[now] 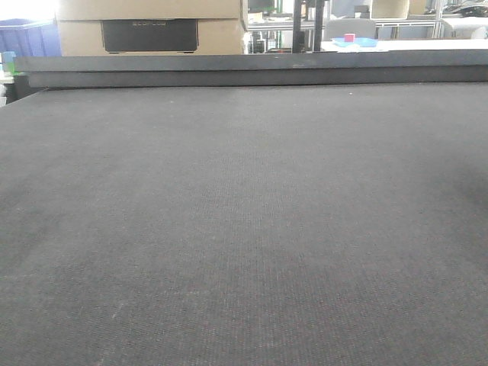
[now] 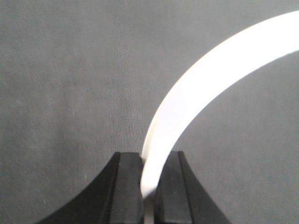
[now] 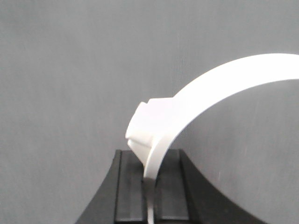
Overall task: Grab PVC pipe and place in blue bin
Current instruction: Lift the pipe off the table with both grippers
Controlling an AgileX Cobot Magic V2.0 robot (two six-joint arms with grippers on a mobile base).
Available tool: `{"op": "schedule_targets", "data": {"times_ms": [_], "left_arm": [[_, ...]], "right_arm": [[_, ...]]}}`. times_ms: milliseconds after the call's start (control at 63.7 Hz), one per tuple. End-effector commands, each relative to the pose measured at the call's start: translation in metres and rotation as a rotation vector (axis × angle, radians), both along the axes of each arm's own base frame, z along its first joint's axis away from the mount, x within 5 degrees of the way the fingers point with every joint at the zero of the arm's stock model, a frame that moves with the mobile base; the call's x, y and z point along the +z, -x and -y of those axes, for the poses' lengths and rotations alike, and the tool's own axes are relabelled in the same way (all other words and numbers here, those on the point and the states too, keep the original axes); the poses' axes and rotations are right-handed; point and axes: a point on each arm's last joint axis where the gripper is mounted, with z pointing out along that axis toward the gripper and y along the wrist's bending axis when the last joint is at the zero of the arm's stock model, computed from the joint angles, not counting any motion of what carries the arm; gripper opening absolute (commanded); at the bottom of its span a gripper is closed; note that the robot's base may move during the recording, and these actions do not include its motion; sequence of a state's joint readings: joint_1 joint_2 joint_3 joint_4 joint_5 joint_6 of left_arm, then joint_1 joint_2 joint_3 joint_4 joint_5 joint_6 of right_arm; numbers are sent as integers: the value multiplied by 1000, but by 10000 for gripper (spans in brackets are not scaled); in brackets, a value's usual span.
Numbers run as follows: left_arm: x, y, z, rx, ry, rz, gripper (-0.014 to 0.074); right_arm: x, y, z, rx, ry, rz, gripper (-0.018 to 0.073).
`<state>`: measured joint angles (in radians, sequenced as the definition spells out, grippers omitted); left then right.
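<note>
Left wrist view: the left gripper (image 2: 150,158) has its jaws almost closed, pinching the white pipe (image 2: 191,91). The pipe comes up out of the gap and arcs to the upper right, running off the right edge of the frame. Its long axis is a curve, not a straight run.

Right wrist view: the right gripper (image 3: 150,156) has its jaws just as narrow, clamped on a pipe (image 3: 210,84). The blunt squared end sits just above the jaw tips at frame centre and faces left. The body arcs up and off the right edge. I can't tell whether both views show the same piece.

Under both grippers there is only bare dark worktop (image 2: 60,93).

Front view: the worktop (image 1: 244,229) fills the frame, with a raised lip along the far edge and a cardboard box (image 1: 152,27) behind it at upper left. No arms or pipe are in this view.
</note>
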<state>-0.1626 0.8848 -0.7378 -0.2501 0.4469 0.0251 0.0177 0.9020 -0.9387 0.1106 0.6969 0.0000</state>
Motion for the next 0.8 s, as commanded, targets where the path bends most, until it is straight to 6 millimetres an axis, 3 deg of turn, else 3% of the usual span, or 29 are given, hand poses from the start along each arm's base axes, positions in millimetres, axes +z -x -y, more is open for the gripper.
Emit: {"op": "schedule_targets", "data": {"times_ms": [0,204,424,565,785], "left_arm": [[5,19,-4,32,48,161,-111],[10,62,-16,70,72,414,-111],[20,87,-21,68,35,533,-111],[21,91,-22,69,39,552,-111],[22,91,-22,69,39,553,-111]], "right_arm": [[5,19,1,-2,8,117,-168],[0,68,3,-14,2,310,-168],[10,105,4,-19,-3,481,-168],[19,114,4,-27,-7,583,-168],[20,116,4,-27,-7,592,-168]]}}
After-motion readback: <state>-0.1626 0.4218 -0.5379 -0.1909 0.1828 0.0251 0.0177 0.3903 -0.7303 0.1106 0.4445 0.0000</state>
